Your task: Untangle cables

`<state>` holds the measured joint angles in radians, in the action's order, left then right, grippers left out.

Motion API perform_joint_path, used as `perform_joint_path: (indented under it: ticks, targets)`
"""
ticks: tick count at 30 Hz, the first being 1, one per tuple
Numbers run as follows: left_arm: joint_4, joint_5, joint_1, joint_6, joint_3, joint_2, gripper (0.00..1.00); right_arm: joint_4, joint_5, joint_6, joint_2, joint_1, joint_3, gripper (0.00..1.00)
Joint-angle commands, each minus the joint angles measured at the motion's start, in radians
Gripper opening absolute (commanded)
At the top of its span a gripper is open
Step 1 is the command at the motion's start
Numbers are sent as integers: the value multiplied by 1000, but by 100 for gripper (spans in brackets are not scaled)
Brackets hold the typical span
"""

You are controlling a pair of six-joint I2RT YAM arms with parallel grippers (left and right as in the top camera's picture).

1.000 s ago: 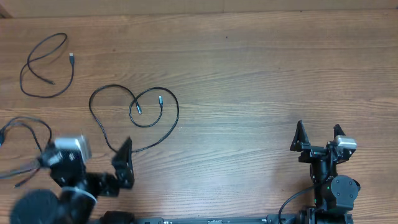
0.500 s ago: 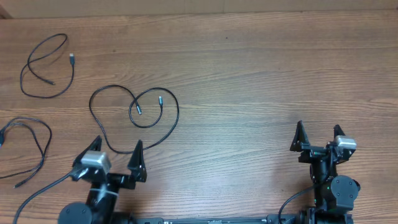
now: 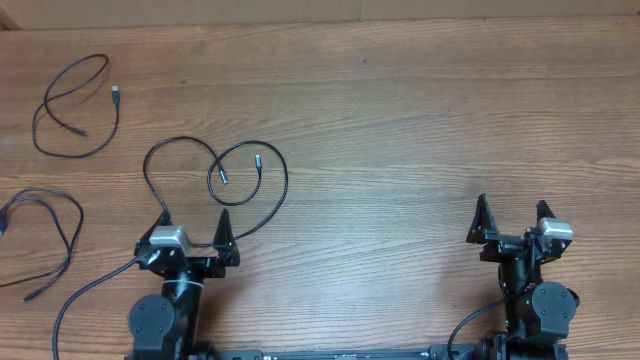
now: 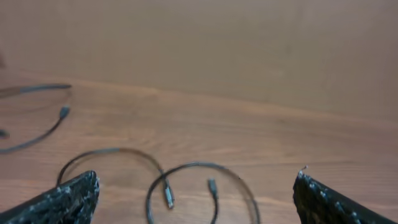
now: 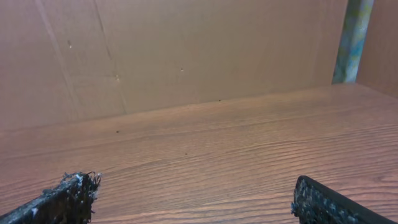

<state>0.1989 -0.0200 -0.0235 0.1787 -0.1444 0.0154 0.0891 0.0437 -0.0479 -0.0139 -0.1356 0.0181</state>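
Three thin black cables lie apart on the wooden table. One cable forms a loop at the far left back. A second cable lies at the left edge. The middle cable curls in two loops, its silver-tipped plugs inside the smaller one. My left gripper stands open just in front of this cable, holding nothing. The left wrist view shows the loop and both plugs between the open fingers. My right gripper stands open at the near right, over bare wood.
A thicker black wire runs from the camera on the left gripper across the near left of the table. A brown cardboard wall stands along the far edge. The right half of the table holds only the right arm.
My left arm has swung in from the left edge and now faces forward, centred just in front of the middle cable. The cables and the right arm have not moved.
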Motion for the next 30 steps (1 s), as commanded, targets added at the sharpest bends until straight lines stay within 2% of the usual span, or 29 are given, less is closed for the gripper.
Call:
perform_joint_path:
  ticks: [1,6,16,25,30]
  targets:
    - [-78,62,11,-18,81,-12,100,-7,-8,8,11,5,-10,100]
    - [-129,88,11,-18,140,-13,99,-7,-8,8,11,5,-10,100]
    - [-119,46,11,-186,140,-13,99,-7,-8,8,11,5,-10,100]
    - [-122,48,14,-183,140,-13,99,-7,-8,8,11,5,-10,100]
    - [-124,54,88,-183,140,-13,100,-7,-8,8,11,5,-10,100]
